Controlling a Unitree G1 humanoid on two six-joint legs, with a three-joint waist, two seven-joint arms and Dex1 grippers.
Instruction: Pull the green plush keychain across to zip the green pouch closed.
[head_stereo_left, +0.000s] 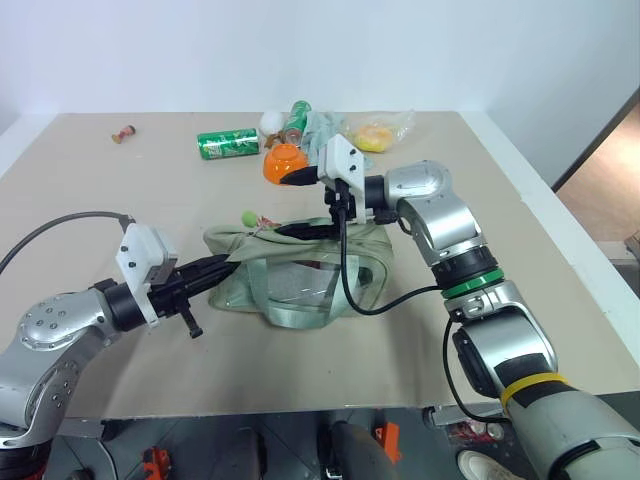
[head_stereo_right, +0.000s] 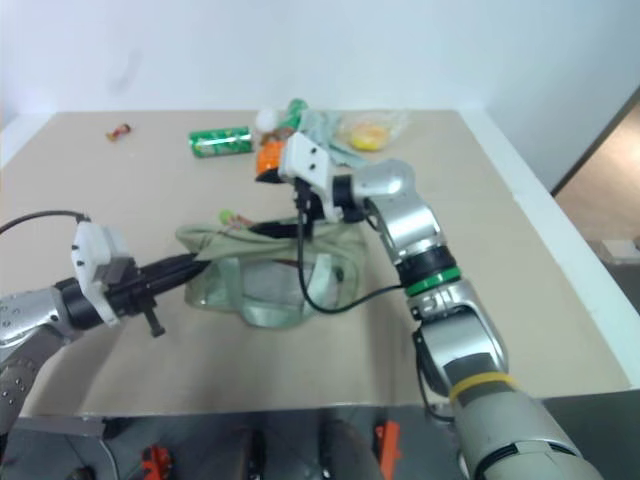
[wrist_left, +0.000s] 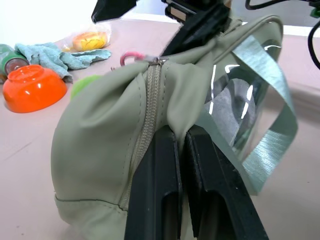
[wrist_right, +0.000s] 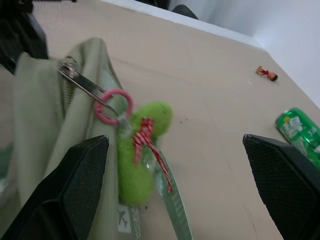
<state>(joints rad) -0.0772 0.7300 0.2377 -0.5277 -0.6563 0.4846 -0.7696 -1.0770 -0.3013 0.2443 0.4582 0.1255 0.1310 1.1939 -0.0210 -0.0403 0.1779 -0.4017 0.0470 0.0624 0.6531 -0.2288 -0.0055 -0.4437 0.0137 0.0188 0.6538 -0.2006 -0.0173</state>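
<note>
Beige tabletop carries the pouch, long axis left-right — left end effector clenched on its end; right end effector released astride the keychain.

pouch: matt sage cloth, soft and creased; clear glossy plastic side panels that catch the light
straps: woven webbing with a slight sheen
zipper: fine teeth on cloth tape, with a shiny metal pull
keychain: fuzzy lime plush, tied with red-and-white twisted string, hung on a smooth pink ring
left gripper: smooth black plastic fingers, faintly glossy
right gripper: black fingers with finely textured, matt pads
counter: matt beige, smooth
bowl: glossy orange plastic
can: shiny green metal
towel: rough teal cloth
bag: thin clear crinkled plastic
</note>
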